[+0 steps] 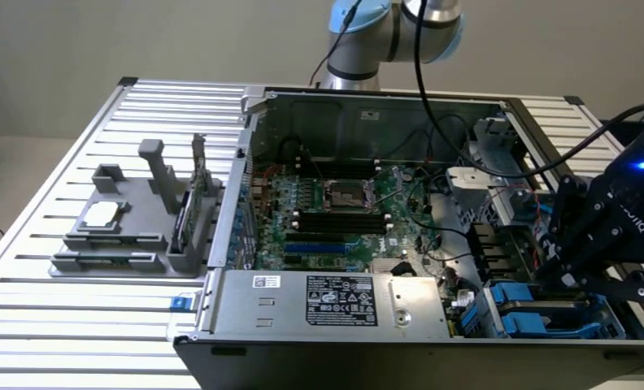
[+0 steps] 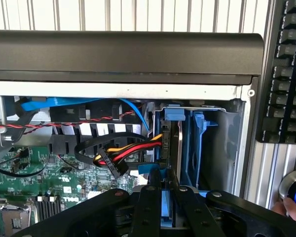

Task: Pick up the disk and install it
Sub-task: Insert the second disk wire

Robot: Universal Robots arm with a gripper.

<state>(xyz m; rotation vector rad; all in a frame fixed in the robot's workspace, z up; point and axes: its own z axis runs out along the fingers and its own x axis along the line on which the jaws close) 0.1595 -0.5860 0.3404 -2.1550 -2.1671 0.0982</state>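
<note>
1. Case (image 1: 354,154): open computer tower lying on its side on a slatted metal worktop (image 1: 40,325); motherboard (image 1: 333,215) exposed inside.
2. Power supply (image 1: 333,299): grey box with white sticker, at the case's near edge in the exterior view.
3. Drive bay (image 1: 539,313): blue plastic carriers in the case's near corner, toward the exterior view's right.
4. Gripper (image 2: 162,197): black, at the end of the arm (image 1: 615,219), lowered over the drive bay.
5. Disk (image 2: 164,210): a blue-edged slab standing on edge between the jaws, its lower part in the bay slot beside an upright blue carrier (image 2: 197,148). How far it is seated cannot be told.
6. Jaws: drawn close, clamped on the disk's two faces.
7. Cables (image 2: 123,155): red, yellow and black bundle with a black plug, just beside the bay.
8. Grey holder (image 1: 137,219): on the worktop at the exterior view's left, carrying a small silver chip (image 1: 101,214).
9. Keyboard (image 2: 286,74): black, beside the case in the wrist view.
</note>
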